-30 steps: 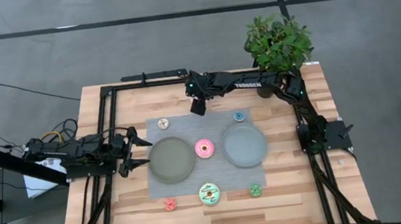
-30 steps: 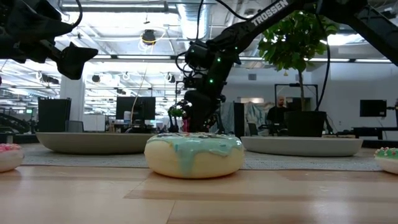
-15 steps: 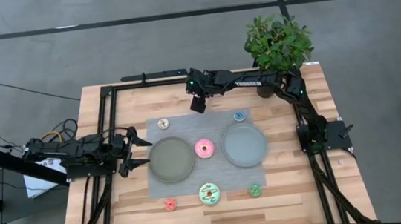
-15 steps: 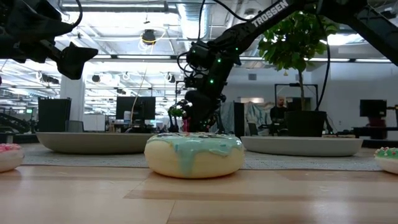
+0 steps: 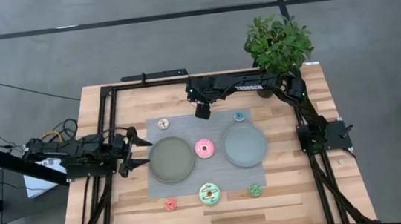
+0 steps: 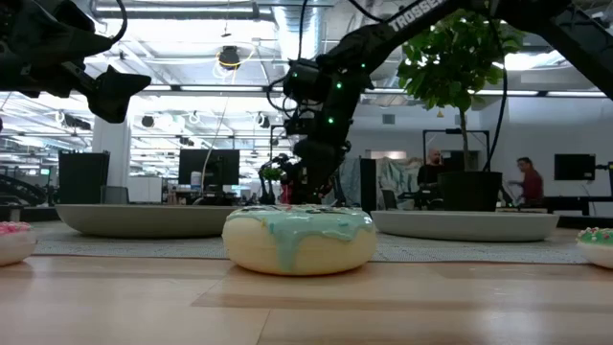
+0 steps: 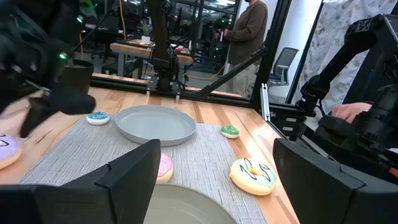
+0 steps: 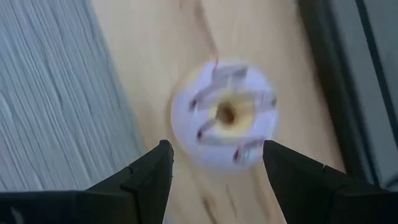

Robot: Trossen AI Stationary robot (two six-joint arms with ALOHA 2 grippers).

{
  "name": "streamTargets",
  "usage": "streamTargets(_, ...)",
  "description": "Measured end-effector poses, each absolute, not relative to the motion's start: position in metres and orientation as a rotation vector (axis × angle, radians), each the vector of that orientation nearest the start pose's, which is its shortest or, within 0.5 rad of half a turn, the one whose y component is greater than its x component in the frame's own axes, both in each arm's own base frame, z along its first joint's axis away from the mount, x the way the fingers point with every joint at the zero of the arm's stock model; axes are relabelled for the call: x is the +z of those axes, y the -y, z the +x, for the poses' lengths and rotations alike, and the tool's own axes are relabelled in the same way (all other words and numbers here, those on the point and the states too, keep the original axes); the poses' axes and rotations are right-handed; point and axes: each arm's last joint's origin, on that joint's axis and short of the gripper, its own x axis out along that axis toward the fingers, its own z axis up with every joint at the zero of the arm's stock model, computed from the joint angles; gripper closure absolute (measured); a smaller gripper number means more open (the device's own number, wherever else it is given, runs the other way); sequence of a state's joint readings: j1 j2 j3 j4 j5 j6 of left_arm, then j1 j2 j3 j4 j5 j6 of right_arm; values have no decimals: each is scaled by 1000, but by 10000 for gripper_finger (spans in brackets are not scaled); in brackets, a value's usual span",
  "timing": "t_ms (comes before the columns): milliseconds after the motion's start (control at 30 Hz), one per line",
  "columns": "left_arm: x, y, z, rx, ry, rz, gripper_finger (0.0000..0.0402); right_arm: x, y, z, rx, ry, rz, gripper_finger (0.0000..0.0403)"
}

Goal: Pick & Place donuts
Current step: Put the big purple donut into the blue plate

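My right gripper (image 5: 202,113) is open and hangs at the far side of the table, above the white-lilac sprinkled donut (image 8: 224,115). That donut lies flat on the wood beside the mat and also shows in the left wrist view (image 7: 6,152). In the high view the gripper hides it. The fingers do not touch it. My left gripper (image 5: 143,152) is open and empty at the left plate's left rim. The pink donut (image 5: 204,148) lies between the two grey plates. The mint-green donut (image 5: 210,194), the red donut (image 5: 170,204) and the green donut (image 5: 255,190) lie near the front. The tan donut (image 5: 163,123) and the blue donut (image 5: 239,115) lie at the back.
Two grey plates (image 5: 172,159) (image 5: 245,145) stand on a grey mat (image 5: 207,172). A potted plant (image 5: 277,43) stands at the far right corner. Black frame rails (image 5: 105,129) run along the table's sides. People show in the room behind.
My right gripper has moved a little toward the table's near edge and right, staying open over the white-lilac donut. The arm behind it now lies more level along the far edge. The donuts have not moved.
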State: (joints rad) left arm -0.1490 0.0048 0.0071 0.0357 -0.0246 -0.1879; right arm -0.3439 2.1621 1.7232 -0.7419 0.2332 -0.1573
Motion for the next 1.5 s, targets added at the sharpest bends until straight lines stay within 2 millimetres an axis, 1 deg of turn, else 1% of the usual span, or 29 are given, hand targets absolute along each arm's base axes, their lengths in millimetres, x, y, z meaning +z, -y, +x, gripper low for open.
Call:
streamTargets(133, 169, 14, 97, -128, 26, -191, 97, 181, 146, 417, -379, -1330, -89, 163)
streamTargets(267, 169, 14, 97, -128, 26, -190, 97, 183, 137, 416, -407, -1353, -87, 163)
streamTargets(367, 169, 14, 97, -128, 26, -191, 97, 192, 130, 416, -448, -1338, -104, 163)
streamTargets(433, 169, 14, 97, -129, 26, -191, 97, 201, 124, 413, -452, -1335, -98, 163)
streamTargets(500, 169, 14, 96, -129, 26, -191, 97, 210, 119, 414, -449, -1297, -104, 163)
streamTargets(567, 169, 14, 97, -129, 26, -191, 97, 217, 112, 410, -453, -1301, -89, 163)
streamTargets(633, 169, 14, 97, -129, 24, -190, 97, 221, 107, 411, -459, -1276, -68, 163)
streamTargets(767, 169, 14, 97, -129, 24, -187, 97, 223, 97, 412, -463, -1271, -27, 163)
streamTargets(900, 169, 14, 97, -128, 25, -186, 97, 216, 94, 419, -438, -1239, 11, 163)
streamTargets(967, 169, 14, 97, -128, 25, -186, 97, 210, 97, 427, -428, -1188, 20, 163)
streamTargets(1033, 169, 14, 97, -128, 25, -186, 97, 204, 102, 426, -418, -1207, 35, 163)
streamTargets(1100, 169, 14, 97, -128, 24, -186, 97, 198, 114, 432, -439, -1166, 50, 163)
streamTargets(1167, 169, 14, 97, -128, 24, -186, 97, 193, 125, 426, -447, -1207, 78, 163)
streamTargets(1267, 169, 14, 97, -128, 25, -183, 97, 186, 142, 430, -446, -1160, 124, 163)
streamTargets(1333, 169, 14, 97, -128, 25, -182, 97, 182, 151, 424, -443, -1194, 152, 163)
streamTargets(1367, 169, 14, 97, -127, 24, -182, 97, 181, 155, 425, -435, -1174, 149, 163)
streamTargets(1433, 169, 14, 97, -124, 26, -182, 97, 179, 159, 427, -431, -1159, 133, 163)
streamTargets(1500, 169, 14, 97, -123, 25, -182, 97, 177, 165, 425, -432, -1166, 131, 163)
